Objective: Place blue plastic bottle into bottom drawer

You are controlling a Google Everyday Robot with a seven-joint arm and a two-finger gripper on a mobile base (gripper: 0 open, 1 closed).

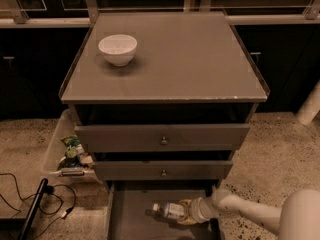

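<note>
The blue plastic bottle (169, 210) lies on its side, cap to the left, over the floor of the open bottom drawer (135, 211). My gripper (186, 212) reaches in from the lower right and is shut on the bottle's right end. The arm (250, 214) runs off toward the bottom right corner. I cannot tell whether the bottle rests on the drawer floor or hangs just above it. The two upper drawers (162, 139) with brass knobs are closed.
A white bowl (118, 49) stands on the cabinet top at the back left. A clear bin (60, 151) with snack packs sits on the floor left of the cabinet. Black cables (30, 204) lie at the lower left.
</note>
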